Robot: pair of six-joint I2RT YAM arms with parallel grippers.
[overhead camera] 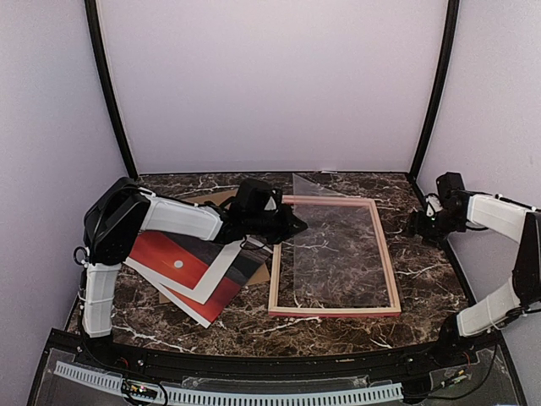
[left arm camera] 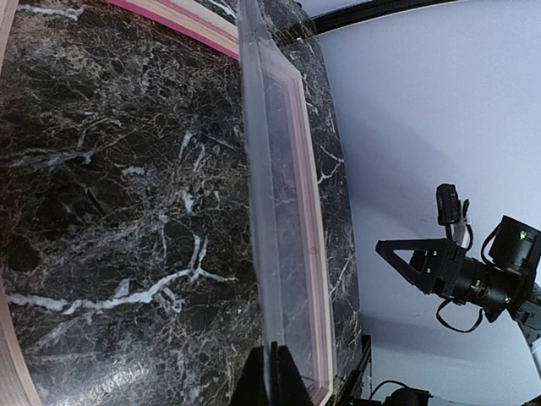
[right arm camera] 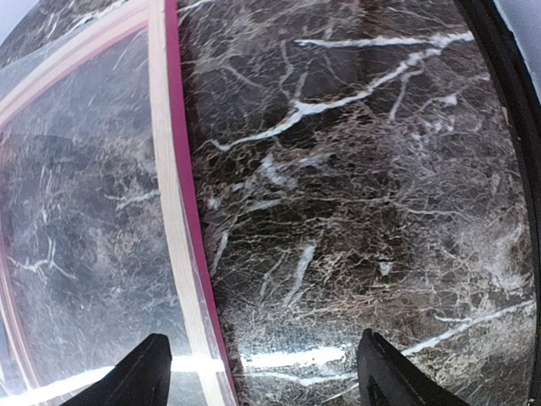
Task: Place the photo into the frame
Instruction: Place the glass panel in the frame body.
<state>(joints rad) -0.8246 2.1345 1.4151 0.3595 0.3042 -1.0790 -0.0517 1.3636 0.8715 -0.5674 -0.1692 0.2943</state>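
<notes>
Lying to the left of the frame [overhead camera: 390,279], the photo [overhead camera: 161,252] rests picture side up on the worktop [overhead camera: 355,338], partly under the left arm [overhead camera: 177,218] and over a brown cardboard board [overhead camera: 211,198]. Its long axis runs slantwise, from the far left toward the near middle, so it is skewed against the frame, whose long rails run nearly straight away from the arms. One corner of the print reaches close to the frame's left rail; whether they touch I cannot tell.

The left arm is much the nearer to the photo, but its jaws are clenched on the left edge of the clear pane [left arm camera: 258,211]. They hold it seemingly tipped up from the frame, with its far corner poking past the far rail. The left wrist view shows the pane edge-on, pinched between the two fingers [left arm camera: 286,376], with the pink rail just behind it.

The right arm [overhead camera: 494,211] hovers off the frame's right rail [right arm camera: 182,211], jaws spread and holding nothing, well apart from the photo, with the whole frame between.

My judgement: the print must travel rightward and turn to square with the rails, and the left arm is placed for that once the pane is dealt with.
</notes>
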